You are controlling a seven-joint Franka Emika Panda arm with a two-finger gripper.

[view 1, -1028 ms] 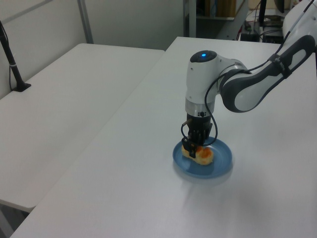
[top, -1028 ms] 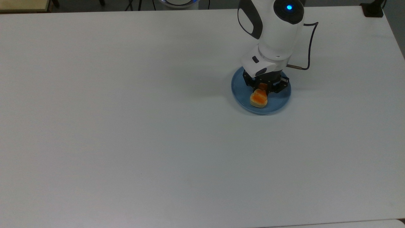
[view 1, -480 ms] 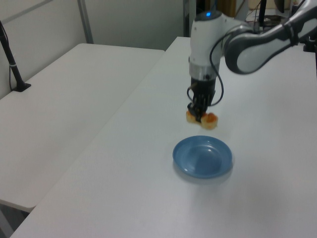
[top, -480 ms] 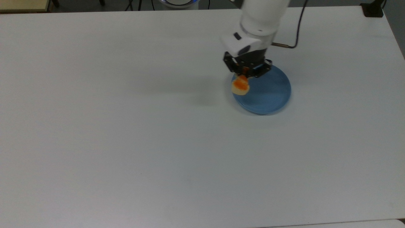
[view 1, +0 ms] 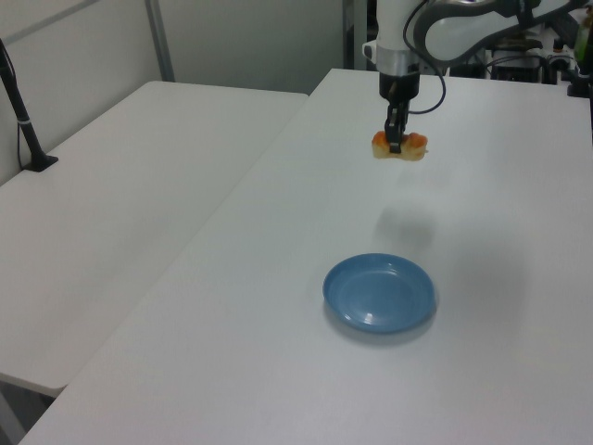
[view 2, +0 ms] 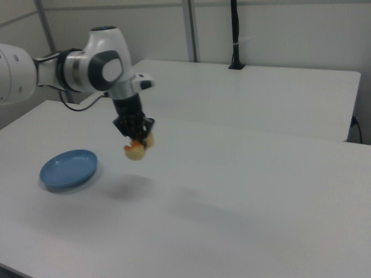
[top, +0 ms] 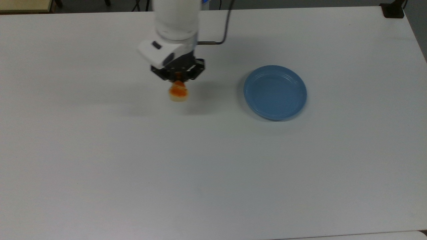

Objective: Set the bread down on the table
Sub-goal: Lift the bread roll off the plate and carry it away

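Note:
My gripper (top: 178, 82) (view 1: 396, 142) (view 2: 138, 139) is shut on the bread (top: 178, 92) (view 1: 399, 146) (view 2: 135, 149), a small cream loaf with an orange-brown top. The loaf hangs in the air well above the white table (top: 133, 160) (view 1: 306, 389) (view 2: 243, 208), with its shadow on the surface below. In the top view it is left of the blue plate (top: 275, 92), well apart from it.
The blue plate (view 1: 380, 293) (view 2: 68, 169) lies bare on the table. A second white table (view 1: 120, 185) (view 2: 255, 87) stands alongside. A black post (view 1: 20, 111) (view 2: 235, 35) rises from that second table's far side.
The gripper lifted the bread off the blue plate and carried it to the top view's left, away from the plate. The plate now lies bare.

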